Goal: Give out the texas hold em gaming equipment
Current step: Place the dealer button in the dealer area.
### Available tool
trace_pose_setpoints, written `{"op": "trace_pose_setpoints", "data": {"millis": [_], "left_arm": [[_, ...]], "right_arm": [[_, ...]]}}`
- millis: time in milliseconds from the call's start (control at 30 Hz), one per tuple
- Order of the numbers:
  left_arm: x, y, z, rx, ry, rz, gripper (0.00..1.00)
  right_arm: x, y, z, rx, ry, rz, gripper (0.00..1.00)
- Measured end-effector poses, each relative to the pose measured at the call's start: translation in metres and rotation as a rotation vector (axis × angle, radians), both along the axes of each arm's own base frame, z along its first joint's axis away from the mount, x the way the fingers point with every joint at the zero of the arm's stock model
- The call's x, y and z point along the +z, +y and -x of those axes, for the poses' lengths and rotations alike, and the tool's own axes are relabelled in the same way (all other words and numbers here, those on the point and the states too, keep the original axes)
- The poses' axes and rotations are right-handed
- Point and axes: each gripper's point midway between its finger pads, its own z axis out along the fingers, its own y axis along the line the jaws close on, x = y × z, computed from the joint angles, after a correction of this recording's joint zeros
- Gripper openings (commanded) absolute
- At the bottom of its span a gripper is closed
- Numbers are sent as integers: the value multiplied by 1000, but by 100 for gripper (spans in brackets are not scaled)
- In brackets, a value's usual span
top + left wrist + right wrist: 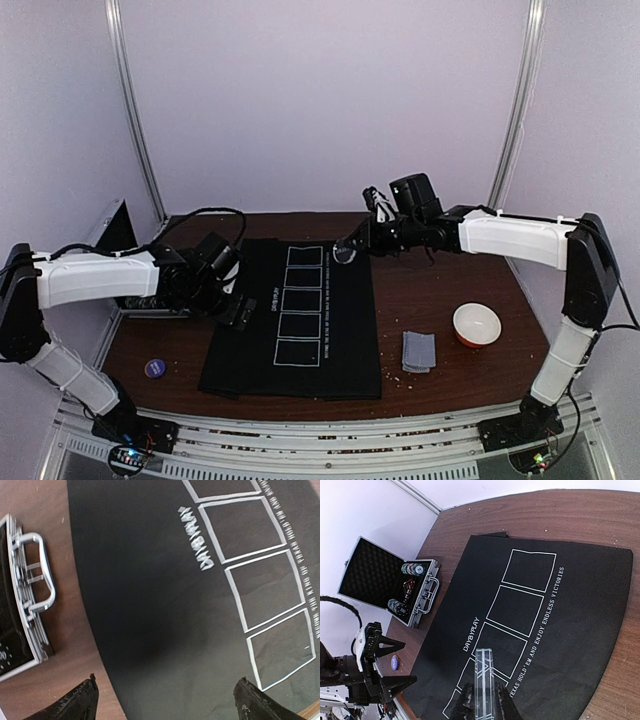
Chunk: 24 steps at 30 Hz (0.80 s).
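The brown worktop point(440, 290) is covered in the middle by a black mat point(250, 340) printed with a row of five white squares. At the left edge an open metal case point(390, 582) is seen, with stacked chips point(412, 569) in its foam. A white bowl point(477, 323) is found on the right, with a small pile of grey-blue cards point(418, 350) near it on its left. A purple disc point(155, 368) lies by the near-left corner.

The left tool point(167, 705) is spread wide and empty above the mat's left border. The right tool point(484, 702) is pressed together on a thin clear-rimmed piece point(484, 672) — seen edge-on, probably a disc — held over the far end of the mat.

If the piece is to be set there, it should be tilted flat and lowered until the cloth is touched, and only then released — dropped on edge, it could roll.
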Motion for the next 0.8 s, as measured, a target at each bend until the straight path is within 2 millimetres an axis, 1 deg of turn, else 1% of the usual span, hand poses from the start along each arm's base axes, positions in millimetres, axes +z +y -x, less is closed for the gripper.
{"op": "trace_pose_setpoints", "data": {"millis": [200,333,433,533,600,667,800], "left_arm": [[-14,11,7,25,51,2,98],[-16,11,8,26,60,7,98],[-17,12,8,25,60,8,98],[-21,14,11,29,68,1,98],[-23,17,14,34,72,-1,98],[-24,20,18,40,75,1,98],[-22,24,22,48,67,12,98]], "right_arm": [[-4,-2,1,-5,10,16,0],[-5,-2,0,-9,13,11,0],[-12,3,-6,-15,11,2,0],[-34,9,-18,-34,34,6,0],[-56,11,-27,-56,60,16,0],[-78,10,-36,-82,89,26,0],[-115,3,-54,-134,145,44,0]]}}
